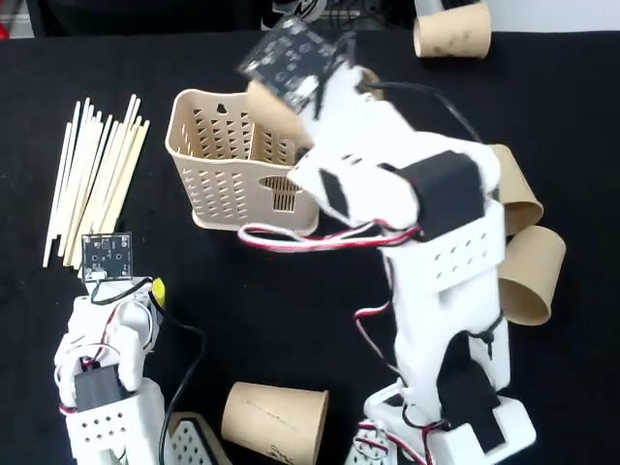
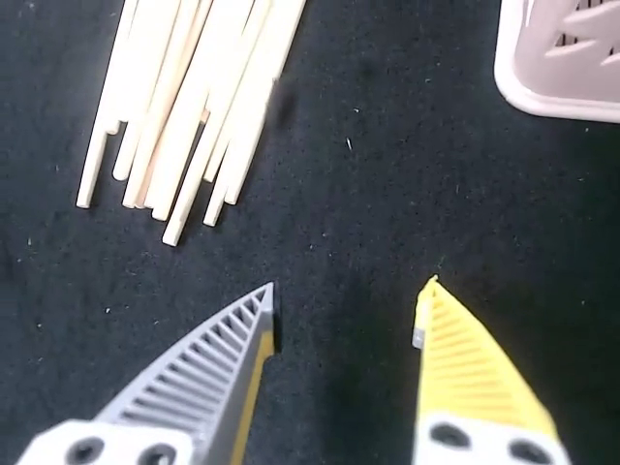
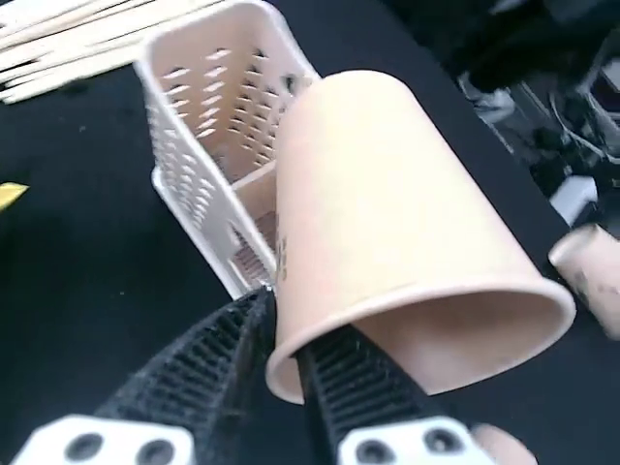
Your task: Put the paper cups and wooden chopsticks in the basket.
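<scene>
Cup of tan paper (image 3: 387, 223) pinched at the rim by the black-ribbed right hand (image 3: 286, 327), clamped on the thin wall alone, tilted with its base out over a top corner of the beige perforated plastic basket (image 3: 194, 145) and not yet inside. Main hazard, by the look of it: a release from here, over the corner rather than the opening, likely to land the cup on the rim and send it rolling across the black bench (image 1: 291, 310). Thin rim hold also prone to a swivel or a crumple. Risk too, in lowering further, of shoving the light basket or tipping it. Four more paper cups on their sides: a far cup (image 1: 451, 32), a front cup (image 1: 276, 421), and a farther side cup (image 1: 516, 189) and nearer side cup (image 1: 531, 274) tight beside the right arm, easily knocked away by any swing of it. Left hand (image 2: 351, 291) part open, holding nothing, above bare bench just short of the ends of the pale wooden chopsticks (image 2: 194, 107), fanned loosely beside the basket and apart from it. Danger, in closing on those ends, of catching only a few and scattering the rest; danger later of long sticks, dropped in at a slant, levering the basket over.
</scene>
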